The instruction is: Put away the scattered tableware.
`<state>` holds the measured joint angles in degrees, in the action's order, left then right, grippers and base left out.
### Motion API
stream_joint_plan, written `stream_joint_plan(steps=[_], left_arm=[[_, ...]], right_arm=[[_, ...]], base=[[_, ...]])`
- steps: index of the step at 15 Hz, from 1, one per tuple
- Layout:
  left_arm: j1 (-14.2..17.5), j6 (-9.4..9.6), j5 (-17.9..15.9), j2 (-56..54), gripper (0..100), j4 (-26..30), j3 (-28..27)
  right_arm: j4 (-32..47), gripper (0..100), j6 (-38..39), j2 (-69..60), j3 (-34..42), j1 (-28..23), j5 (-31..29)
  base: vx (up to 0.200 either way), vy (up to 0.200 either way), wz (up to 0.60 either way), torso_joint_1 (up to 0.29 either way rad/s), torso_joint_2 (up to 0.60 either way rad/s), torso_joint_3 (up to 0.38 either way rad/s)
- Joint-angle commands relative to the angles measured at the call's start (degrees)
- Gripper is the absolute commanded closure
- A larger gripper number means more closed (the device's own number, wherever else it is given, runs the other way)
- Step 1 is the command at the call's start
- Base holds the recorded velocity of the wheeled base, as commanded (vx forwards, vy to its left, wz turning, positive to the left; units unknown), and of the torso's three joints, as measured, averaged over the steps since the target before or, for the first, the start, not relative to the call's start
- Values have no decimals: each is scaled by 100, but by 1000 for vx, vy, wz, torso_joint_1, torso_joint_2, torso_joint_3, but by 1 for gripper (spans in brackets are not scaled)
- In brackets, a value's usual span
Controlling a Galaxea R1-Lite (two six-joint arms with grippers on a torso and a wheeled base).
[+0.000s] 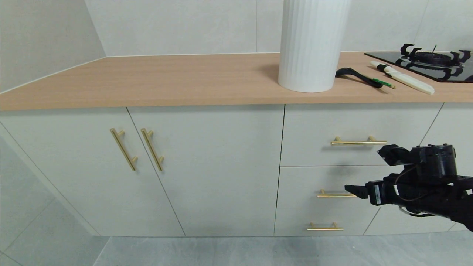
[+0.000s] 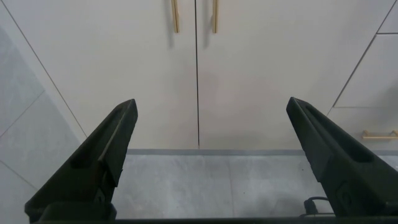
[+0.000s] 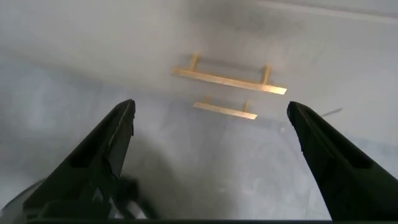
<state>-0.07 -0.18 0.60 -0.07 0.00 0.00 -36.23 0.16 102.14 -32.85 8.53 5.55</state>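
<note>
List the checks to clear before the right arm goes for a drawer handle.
1. Right end effector open: ok, fingers spread wide with nothing between them.
2. Handle within its grasp: not ok. The middle drawer handle sits ahead of it, apart.
3. Drawers shut: ok, all three fronts are flush.
4. Left end effector free: ok. It is open and empty, facing the cabinet doors.
5. Tableware put away: not ok. The black-handled utensil and white knife lie on the countertop.
</note>
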Motion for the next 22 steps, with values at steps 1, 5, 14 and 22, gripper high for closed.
stream_joint_plan(steps=[1, 5, 14, 22], left_arm=[[-1, -8, 2, 7, 0, 0, 0], [-1, -8, 2, 7, 0, 0, 0], [-1, -8, 2, 7, 0, 0, 0], [-1, -8, 2, 7, 0, 0, 0]], right_arm=[[-350, 0, -7, 719, 60, -1, -221], [-736, 0, 28, 1106, 60, 61, -423], [-2318, 0, 476, 2424, -221, 219, -1372], [-2591, 0, 599, 2855, -494, 219, -1539]], base=[[0, 0, 0, 0, 0, 0], [0, 0, 0, 0, 0, 0], [0, 0, 0, 0, 0, 0], [0, 0, 0, 0, 0, 0]])
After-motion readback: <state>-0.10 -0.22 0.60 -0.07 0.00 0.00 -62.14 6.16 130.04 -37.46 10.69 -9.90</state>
